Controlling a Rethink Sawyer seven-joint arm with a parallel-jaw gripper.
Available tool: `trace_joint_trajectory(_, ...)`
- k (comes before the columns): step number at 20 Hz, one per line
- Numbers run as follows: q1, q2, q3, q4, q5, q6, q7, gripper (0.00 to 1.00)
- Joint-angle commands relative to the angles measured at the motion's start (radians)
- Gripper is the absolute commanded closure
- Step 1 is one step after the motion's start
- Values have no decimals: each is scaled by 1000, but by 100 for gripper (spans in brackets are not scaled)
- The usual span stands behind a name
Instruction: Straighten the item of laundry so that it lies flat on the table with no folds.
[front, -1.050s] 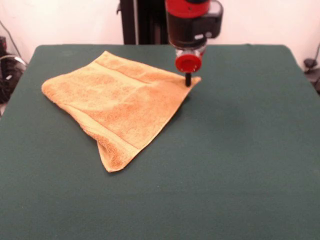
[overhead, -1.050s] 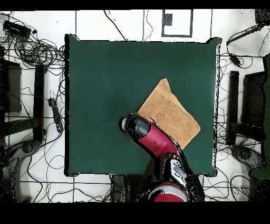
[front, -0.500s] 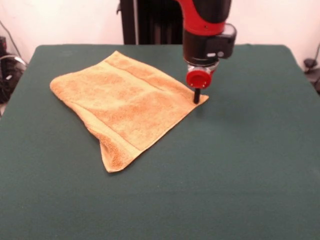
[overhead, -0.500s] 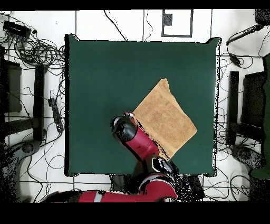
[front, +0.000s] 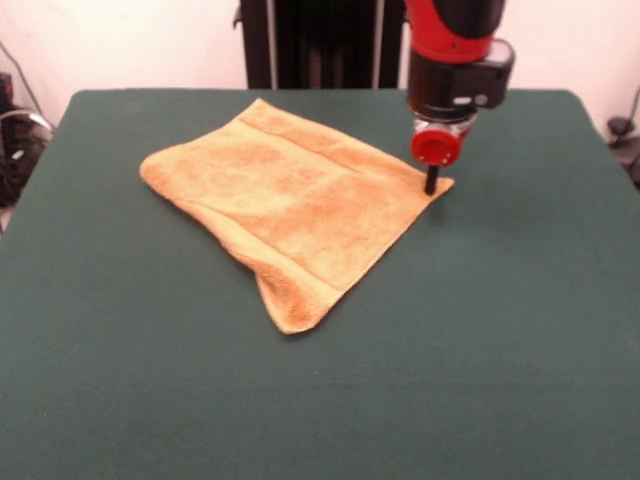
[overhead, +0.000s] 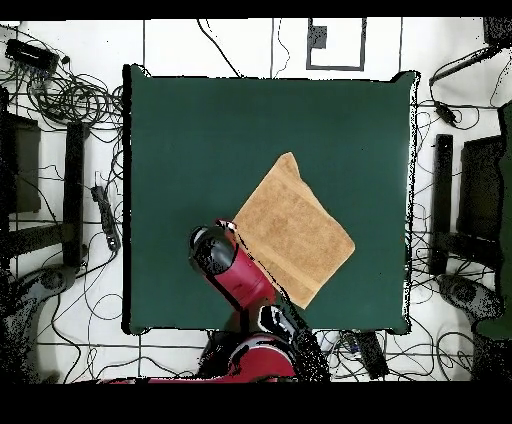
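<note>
Front view shows the gripper (front: 431, 184) planted on one corner of the towel (front: 295, 205), which lies skewed on the table (front: 520, 330), with its nearest corner bunched and seemingly doubled under. Only a single dark tip is visible, as the claw is together. Judging from this, a weak hold could let the corner slip free mid-pull, and dragging sideways may simply slide the whole cloth, leaving that fold in place
</note>
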Motion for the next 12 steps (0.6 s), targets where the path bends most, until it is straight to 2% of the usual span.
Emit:
trace_joint_trajectory(1,126,-25,100,90,147,82,382,100)
trace_joint_trajectory(4,150,-53,78,95,164,133,381,100)
trace_joint_trajectory(8,132,-51,117,105,193,94,370,100)
trace_joint_trajectory(12,169,-38,113,80,228,89,395,100)
